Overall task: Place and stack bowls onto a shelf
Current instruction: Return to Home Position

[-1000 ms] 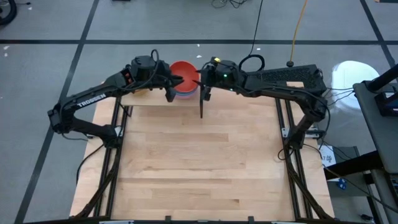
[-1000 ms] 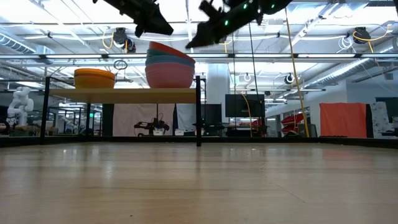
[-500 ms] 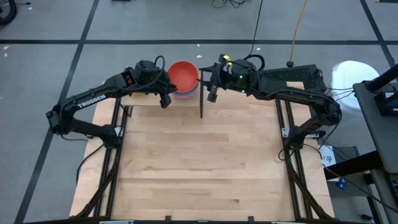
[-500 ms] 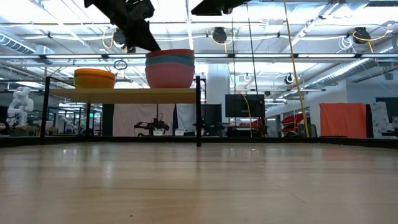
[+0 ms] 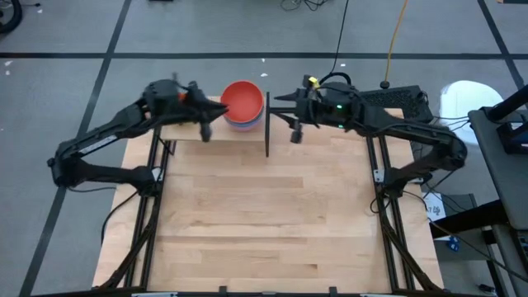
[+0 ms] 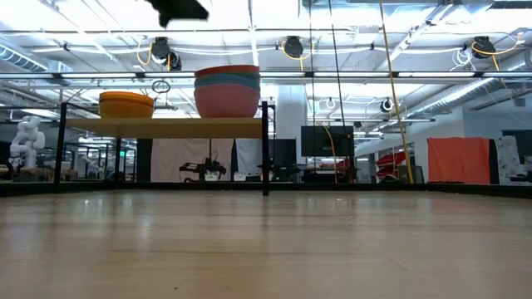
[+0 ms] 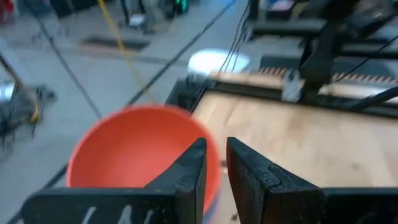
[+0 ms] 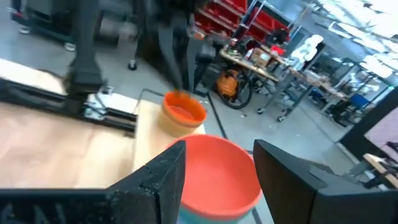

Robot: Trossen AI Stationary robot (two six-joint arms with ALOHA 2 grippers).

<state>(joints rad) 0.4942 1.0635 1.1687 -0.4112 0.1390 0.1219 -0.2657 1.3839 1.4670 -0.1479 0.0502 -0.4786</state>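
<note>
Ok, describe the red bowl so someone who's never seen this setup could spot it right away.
Start at the small light-wood shelf on black posts at the table's far edge. Two bowl stacks sit on it, and the round red plastic bowl tops the taller, wider stack. The shorter stack beside it ends in a smaller orange bowl.

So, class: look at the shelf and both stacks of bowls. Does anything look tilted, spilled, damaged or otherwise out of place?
Nothing stands out. The large stack, red on top, and the small stack, orange on top, both sit level on the shelf.
</note>
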